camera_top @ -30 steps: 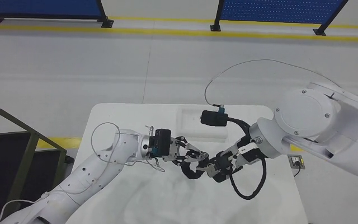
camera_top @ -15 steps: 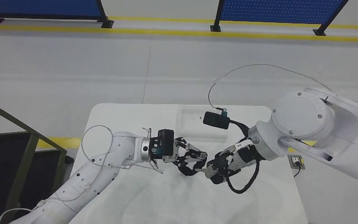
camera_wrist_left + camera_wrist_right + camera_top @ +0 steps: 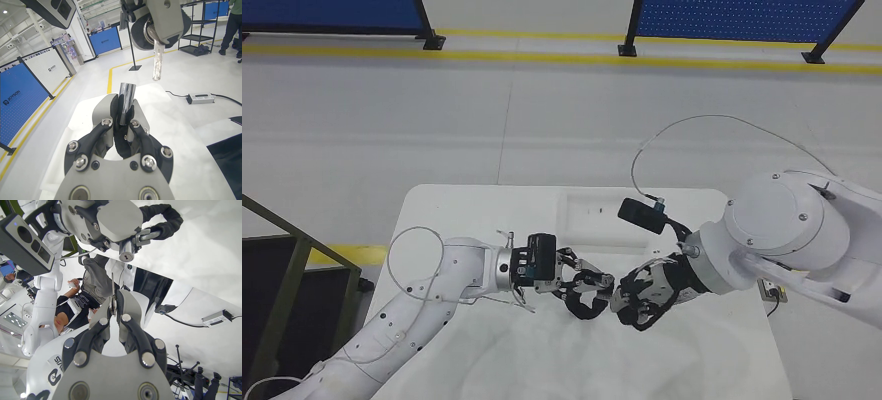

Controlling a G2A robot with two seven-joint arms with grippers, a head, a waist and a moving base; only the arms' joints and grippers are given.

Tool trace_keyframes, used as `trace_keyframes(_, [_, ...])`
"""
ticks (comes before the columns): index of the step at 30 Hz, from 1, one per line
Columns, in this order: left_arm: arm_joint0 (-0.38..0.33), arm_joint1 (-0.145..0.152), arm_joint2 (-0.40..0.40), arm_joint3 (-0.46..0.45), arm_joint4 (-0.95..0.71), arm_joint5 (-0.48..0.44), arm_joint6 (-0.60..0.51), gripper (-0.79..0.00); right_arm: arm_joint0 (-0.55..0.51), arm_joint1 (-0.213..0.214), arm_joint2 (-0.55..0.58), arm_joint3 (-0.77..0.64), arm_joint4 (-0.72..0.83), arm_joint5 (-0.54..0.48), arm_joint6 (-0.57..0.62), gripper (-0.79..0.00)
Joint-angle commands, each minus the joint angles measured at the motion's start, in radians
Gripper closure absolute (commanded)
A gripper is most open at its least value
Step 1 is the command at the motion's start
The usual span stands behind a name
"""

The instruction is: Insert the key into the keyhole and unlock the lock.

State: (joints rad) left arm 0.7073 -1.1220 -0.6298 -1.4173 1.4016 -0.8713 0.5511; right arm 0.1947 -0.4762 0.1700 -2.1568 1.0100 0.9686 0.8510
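Left gripper [image 3: 123, 106] clamps a shiny chrome cylindrical lock [image 3: 127, 98] above the white tabletop [image 3: 160, 117]. The right gripper [image 3: 113, 306] pinches a flat silver key [image 3: 112, 283], its tip near the lock but apart. The right wrist view faces the slotted keyhole [image 3: 126, 256]; from the top, lock and key are too small to make out.

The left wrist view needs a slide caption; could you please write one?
Left claw grips the chrome lock while the right claw holds the key close by, not yet inserted.

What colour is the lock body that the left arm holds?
Shiny silver metal; the lock shows best in the left wrist view.
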Motion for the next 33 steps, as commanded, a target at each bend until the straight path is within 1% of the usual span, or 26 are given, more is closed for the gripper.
trace_keyframes(1, [-0.002, -0.003, -0.001, 0.006, 0.000, -0.006, -0.005, 0.000, 0.002, -0.001, 0.000, -0.009, 0.008, 0.027, -0.027, 0.000])
trace_keyframes(3, [-0.004, -0.007, -0.001, 0.013, 0.001, -0.014, -0.007, 0.000, 0.004, -0.001, 0.000, -0.020, 0.011, 0.044, -0.043, 0.000])
trace_keyframes(10, [-0.006, -0.018, -0.002, 0.042, -0.002, -0.046, 0.006, 0.000, -0.013, 0.006, 0.000, -0.031, -0.085, 0.044, -0.043, 0.000])
trace_keyframes(19, [-0.017, -0.031, -0.003, 0.069, -0.011, -0.105, -0.012, 0.000, -0.023, 0.020, 0.000, -0.064, -0.203, 0.044, -0.043, 0.000])
trace_keyframes(30, [-0.016, -0.044, -0.012, 0.093, -0.027, -0.139, -0.032, 0.000, 0.019, 0.038, 0.000, -0.126, -0.240, 0.044, -0.043, 0.000])
trace_keyframes(33, [-0.019, -0.047, 0.000, 0.094, -0.033, -0.141, -0.037, 0.000, 0.021, 0.043, 0.000, -0.132, -0.275, 0.044, -0.043, 0.000])
